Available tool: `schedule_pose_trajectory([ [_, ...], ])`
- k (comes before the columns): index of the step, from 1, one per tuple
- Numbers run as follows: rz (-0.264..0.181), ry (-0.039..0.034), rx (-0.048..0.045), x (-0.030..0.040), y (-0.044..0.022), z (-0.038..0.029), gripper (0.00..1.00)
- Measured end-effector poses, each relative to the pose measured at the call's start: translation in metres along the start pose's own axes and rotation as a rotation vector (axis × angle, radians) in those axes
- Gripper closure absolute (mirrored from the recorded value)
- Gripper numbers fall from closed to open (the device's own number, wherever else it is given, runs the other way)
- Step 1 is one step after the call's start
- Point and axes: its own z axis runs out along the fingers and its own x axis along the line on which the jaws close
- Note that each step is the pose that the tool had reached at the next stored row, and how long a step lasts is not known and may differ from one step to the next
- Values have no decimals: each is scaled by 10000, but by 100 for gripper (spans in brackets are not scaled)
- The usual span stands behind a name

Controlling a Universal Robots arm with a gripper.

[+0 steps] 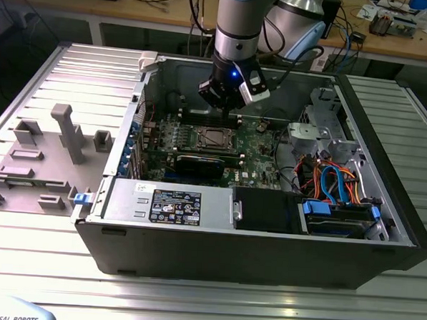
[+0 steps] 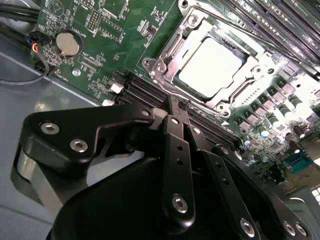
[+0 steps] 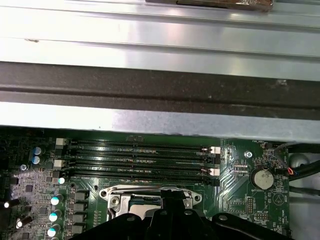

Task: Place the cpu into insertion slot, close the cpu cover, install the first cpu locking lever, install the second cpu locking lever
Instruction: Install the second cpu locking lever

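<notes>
The cpu (image 2: 212,61) lies flat in the insertion slot (image 2: 151,65) on the green motherboard, its pale metal top showing through the window of the cpu cover (image 2: 243,86), which lies down over it. A thin locking lever rod (image 2: 235,27) runs along the far side of the socket. My gripper (image 2: 177,106) is shut with nothing between its fingers, the tips just beside the socket's near edge by the memory slots. In the exterior view my gripper (image 1: 228,116) hangs just behind the cpu (image 1: 216,137). In the first wrist view my gripper (image 3: 172,196) sits over the insertion slot (image 3: 112,192).
Black memory slots (image 3: 140,155) run beside the socket. A long black expansion card (image 1: 199,163) lies in front of it, with the power supply (image 1: 168,201) and drive bays with blue and orange cables (image 1: 334,184) nearer. The case walls (image 1: 153,74) enclose the board. A coin cell (image 2: 68,43) sits near one corner.
</notes>
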Motion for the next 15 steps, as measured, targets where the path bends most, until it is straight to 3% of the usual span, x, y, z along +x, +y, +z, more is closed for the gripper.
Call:
schedule_pose_trajectory([
  [15, -1, 0, 0, 0, -18, -21, 89],
])
